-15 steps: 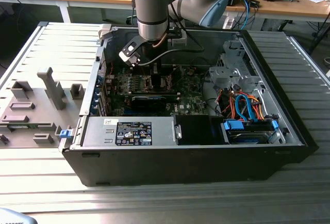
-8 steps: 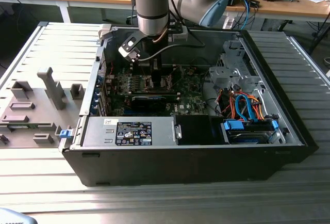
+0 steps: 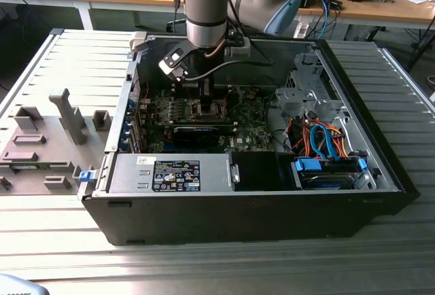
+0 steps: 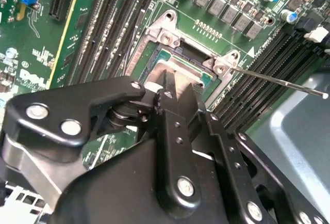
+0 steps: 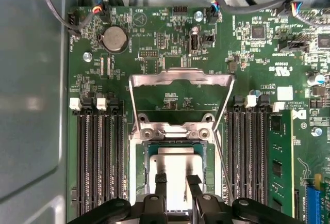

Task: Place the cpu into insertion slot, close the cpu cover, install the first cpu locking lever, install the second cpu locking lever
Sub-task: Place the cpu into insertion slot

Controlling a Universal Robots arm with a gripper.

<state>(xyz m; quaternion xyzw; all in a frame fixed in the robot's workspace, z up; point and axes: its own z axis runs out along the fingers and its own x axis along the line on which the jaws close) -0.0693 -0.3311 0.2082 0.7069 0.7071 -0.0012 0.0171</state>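
Note:
In the first wrist view the cpu lies flat with its silver top up inside the insertion slot, with green edging around it. My gripper hangs directly over it, and its two black fingers stand a little apart above the chip's top. The cpu cover is swung up and open beyond the socket. A thin locking lever sticks out unlatched beside the insertion slot. In the exterior view the gripper reaches down into the computer case.
Black memory slots flank the socket on both sides, and a green memory stick stands in one. A coin battery and cables lie beyond the cover. The power supply and drive cage fill the case's front. A grey fixture tray sits at the exterior view's left.

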